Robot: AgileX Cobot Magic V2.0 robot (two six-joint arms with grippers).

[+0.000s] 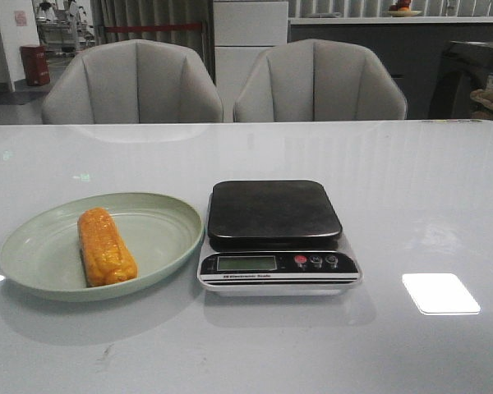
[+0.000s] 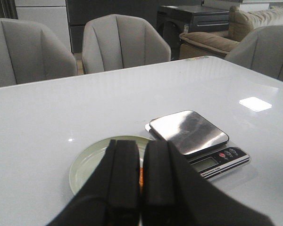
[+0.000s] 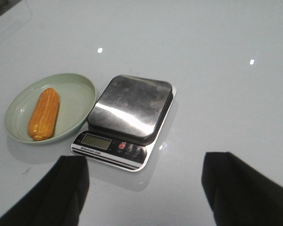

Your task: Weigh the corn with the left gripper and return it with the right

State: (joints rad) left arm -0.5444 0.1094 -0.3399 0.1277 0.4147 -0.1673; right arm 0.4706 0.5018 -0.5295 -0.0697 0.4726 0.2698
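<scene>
**Corn is back on its plate as the weighing is over**

A cob of corn (image 1: pixel 107 247) lies on its side in a pale green plate (image 1: pixel 160 215) on a glossy white table (image 1: pixel 411 197), just beside a kitchen scale (image 1: pixel 277 235) whose dark steel platform stands bare and whose small display shows no readable figure. Neither arm appears in the front view. The left gripper (image 2: pixel 140 181), seen from its own wrist camera, hangs above and short of the plate with its two black fingers (image 2: pixel 124 179) pressed nearly together and nothing between them; only a sliver of orange shows in the narrow gap. The right gripper (image 3: pixel 141 188) holds back from the table with its fingers spread wide apart and empty, looking down on plate and scale alike.

By the look of things, the first step, the left arm's pick-up, is already done, and the right arm has put the cob back. To do it well, the left fingers would have needed to part wider than the cob is thick, come down over its middle and close across its short width, not along its length, since a rounded cob can roll or tip if caught near one end. The plate's raised rim sits close to the cob's near end, so a straight descent from above seems the safer approach. Two grey chairs (image 1: pixel 131 82) stand behind the table.
</scene>
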